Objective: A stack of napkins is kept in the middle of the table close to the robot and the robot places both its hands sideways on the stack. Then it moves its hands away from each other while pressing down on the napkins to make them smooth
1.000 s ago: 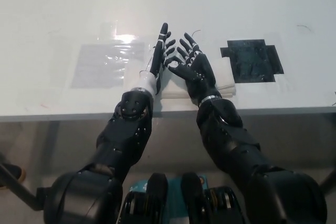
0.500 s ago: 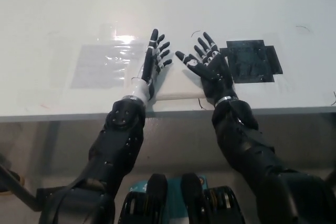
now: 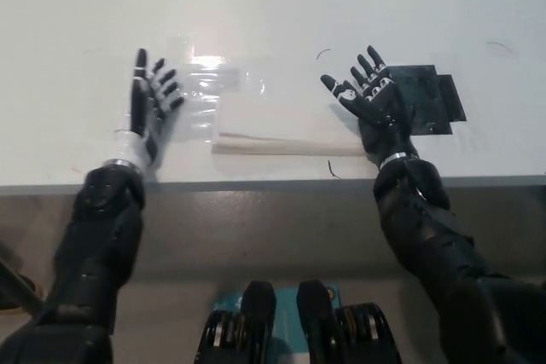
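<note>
Napkin stack: a flat white pile lying on the white tabletop near its front edge, between the two hands; its near edge shows as a thin tan line.
Left robot hand: set edge-on upon the tabletop, well to the left of the stack and clear of it; fingers spread apart and pointing away from the robot, holding nothing.
Right robot hand: at the right end of the stack, palm turned inward toward it; fingers fanned apart, empty. Whether its heel touches the stack's corner cannot be told.
Gap between hands: wide, with the full length of the stack lying exposed between them.
Clear film sheet: a shiny transparent patch on the tabletop just right of the left robot hand, reaching to the stack's left end and catching a bright glare.
Black mat: a dark, notched square flat on the tabletop, directly behind and to the right of the right robot hand, partly hidden by its fingers.
Containers: none visible on the tabletop.
</note>
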Tool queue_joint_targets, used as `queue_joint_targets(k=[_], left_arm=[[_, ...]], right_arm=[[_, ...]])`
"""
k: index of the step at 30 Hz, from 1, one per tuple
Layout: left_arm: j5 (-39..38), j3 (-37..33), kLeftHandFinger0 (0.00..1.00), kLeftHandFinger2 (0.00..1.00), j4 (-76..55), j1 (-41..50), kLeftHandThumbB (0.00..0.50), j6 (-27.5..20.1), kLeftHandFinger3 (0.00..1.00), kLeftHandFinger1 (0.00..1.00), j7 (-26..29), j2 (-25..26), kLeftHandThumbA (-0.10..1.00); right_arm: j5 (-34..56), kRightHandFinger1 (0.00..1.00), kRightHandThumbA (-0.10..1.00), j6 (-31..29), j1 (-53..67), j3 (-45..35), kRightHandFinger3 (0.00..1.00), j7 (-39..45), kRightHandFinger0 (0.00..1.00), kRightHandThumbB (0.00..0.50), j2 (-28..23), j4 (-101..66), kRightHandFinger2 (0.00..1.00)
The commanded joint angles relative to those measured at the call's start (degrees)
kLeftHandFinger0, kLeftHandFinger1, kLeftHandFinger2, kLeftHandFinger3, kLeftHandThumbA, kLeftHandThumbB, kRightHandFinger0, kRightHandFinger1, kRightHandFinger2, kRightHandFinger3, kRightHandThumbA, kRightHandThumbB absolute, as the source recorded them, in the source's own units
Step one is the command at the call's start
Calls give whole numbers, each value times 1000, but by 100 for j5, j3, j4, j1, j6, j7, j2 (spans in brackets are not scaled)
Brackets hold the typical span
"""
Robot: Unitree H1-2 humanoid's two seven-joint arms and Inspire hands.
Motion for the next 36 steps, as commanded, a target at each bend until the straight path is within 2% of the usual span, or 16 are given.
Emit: queue_joint_targets(k=[1,2,7,11,14,16,17,20,21,22,24,27,31,34,36], left_arm=[[-120,39,1000,1000,-145,-180,327,251,1000,1000,-205,217,1000],[-83,3,1000,1000,-151,-166,321,280,1000,1000,-213,277,1000],[-83,-22,1000,1000,-348,-88,300,340,1000,1000,-236,367,1000],[-71,-70,1000,1000,-806,43,307,517,1000,1000,-285,356,1000],[-41,-177,1000,1000,-1546,305,292,670,1000,1000,-384,299,1000],[-20,-274,1000,1000,-2133,510,296,815,1000,1000,-454,254,1000],[-17,-331,1000,1000,-2477,623,310,960,1000,1000,-489,234,1000],[36,-494,1000,1000,-3407,949,311,1276,1000,1000,-512,150,1000],[6,-554,1000,1000,-3785,1082,297,1352,1000,1000,-567,109,1000],[56,-601,1000,1000,-3931,1137,290,1347,1000,1000,-567,101,1000],[244,-794,1000,1000,-4565,1368,284,1341,1000,1000,-571,67,1000],[429,-994,1000,1000,-5291,1697,268,1271,1000,1000,-581,16,1000],[551,-1179,1000,1000,-6743,2586,223,1144,1000,1000,-539,-58,1000],[774,-1214,1000,1000,-7580,3171,239,868,1000,1000,-458,-109,1000],[774,-1225,1000,1000,-8148,3681,297,848,1000,1000,-483,-90,1000]], right_arm=[[116,1000,1000,-7,226,-81,1000,-15,1000,250,-240,24,1000],[168,1000,1000,-5,243,-126,1000,29,1000,263,-260,17,1000],[264,1000,1000,-74,188,-233,1000,170,1000,264,-310,-108,1000],[144,1000,1000,-257,252,-119,1000,391,1000,260,-266,-902,1000],[-128,1000,1000,-131,755,343,1000,441,1000,269,-132,-2846,1000],[-261,1000,1000,334,1139,578,1000,231,1000,333,-5,-4399,1000],[-268,1000,1000,627,1300,679,1000,135,1000,348,62,-5146,1000],[-330,1000,1000,1009,1621,923,1000,77,1000,356,122,-6634,1000],[-305,1000,1000,1132,1728,1018,1000,94,1000,357,134,-7159,1000],[-312,1000,1000,1187,1776,1055,1000,87,1000,363,141,-7378,1000],[-358,1000,1000,1312,1927,1223,1000,128,1000,342,134,-8195,1000],[-498,1000,1000,1278,2095,1391,1000,217,1000,358,104,-8909,1000],[-812,1000,1000,1216,2712,1686,1000,396,1000,364,125,-9803,1000],[-1007,1000,1000,1314,3353,1829,1000,399,1000,374,223,-10347,1000],[-1084,1000,1000,1334,3879,1966,1000,464,1000,370,241,-10703,1000]])
